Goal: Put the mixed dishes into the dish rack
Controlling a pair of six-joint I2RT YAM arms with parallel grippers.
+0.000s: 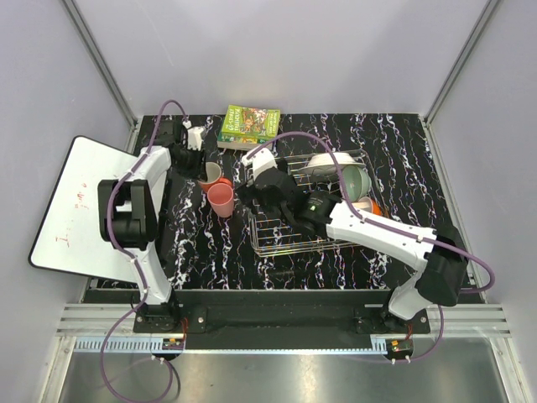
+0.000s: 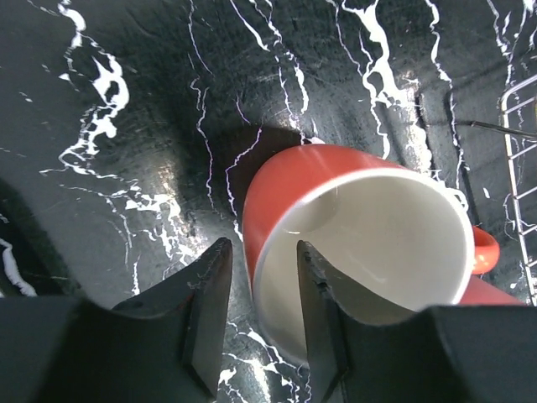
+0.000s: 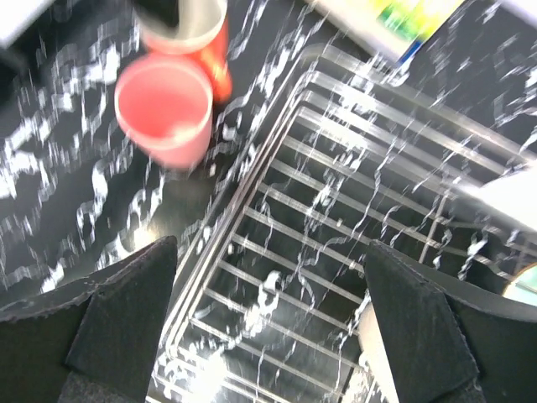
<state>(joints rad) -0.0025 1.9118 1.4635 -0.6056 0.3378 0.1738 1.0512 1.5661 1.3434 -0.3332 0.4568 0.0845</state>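
Two cups (image 1: pixel 216 189) are standing beside one dish rack (image 1: pixel 312 210) that is holding two bowls (image 1: pixel 357 180); one book (image 1: pixel 248 125) is lying nearby.

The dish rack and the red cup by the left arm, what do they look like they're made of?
Dish rack: thin bright bars with sharp glints, likely chromed or steel wire. Red cup: glossy red outside, smooth white inside with a soft sheen, probably glazed ceramic, though hard plastic can't be ruled out.

A black tabletop (image 1: pixel 210 252) veined with white marbling carries a green picture book (image 1: pixel 248 124) lying flat at its far edge. A white board with red scribbles (image 1: pixel 71 201) overhangs the tabletop's left side, tilted askew.
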